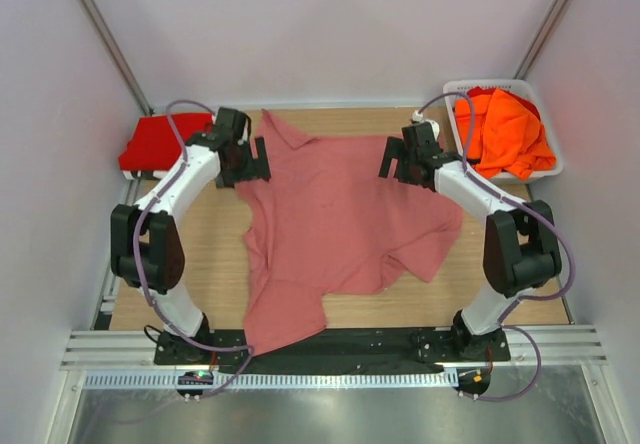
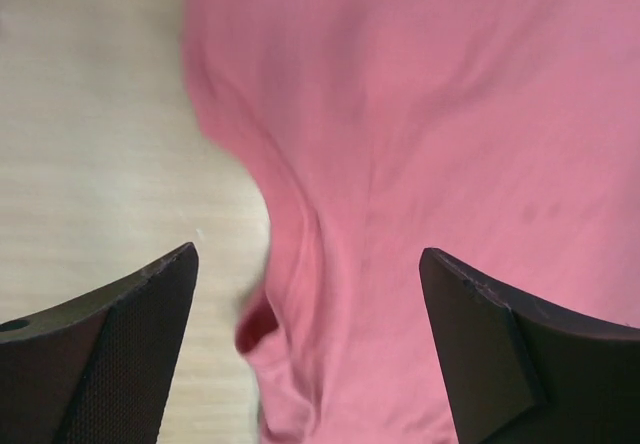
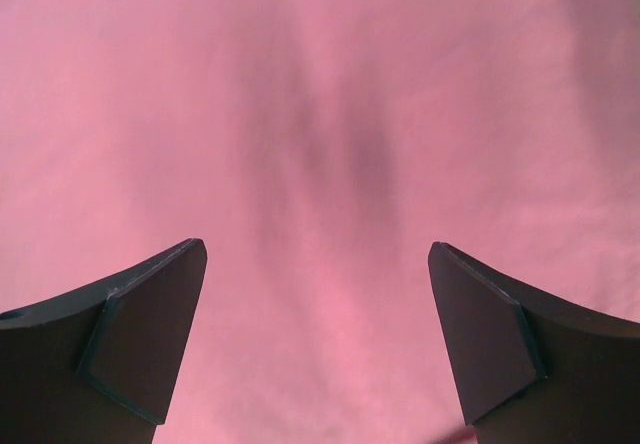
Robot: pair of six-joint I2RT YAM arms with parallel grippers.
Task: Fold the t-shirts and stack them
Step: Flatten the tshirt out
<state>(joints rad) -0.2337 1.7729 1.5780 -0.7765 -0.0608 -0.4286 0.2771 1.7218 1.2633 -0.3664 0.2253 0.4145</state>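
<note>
The pale wooden surface [image 1: 210, 254] carried a dusty-pink t-shirt [image 1: 340, 224], spread crumpled across its middle, with one end spilling over the near edge. A red t-shirt [image 1: 155, 144] lay in a compact block at the far left corner. At the far right corner stood a white basket [image 1: 505, 86], with orange t-shirts [image 1: 505, 134] heaped inside.

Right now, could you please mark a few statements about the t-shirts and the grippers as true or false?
1. The pink t-shirt lies unfolded on the table. True.
2. The left gripper is shut on the pink t-shirt. False: it is open over the shirt's edge, holding nothing.
3. The orange t-shirts sit in the white basket. True.
4. The red t-shirt is in the basket too. False: it lies at the far left, outside the basket.
5. The right gripper is open above pink cloth. True.
</note>
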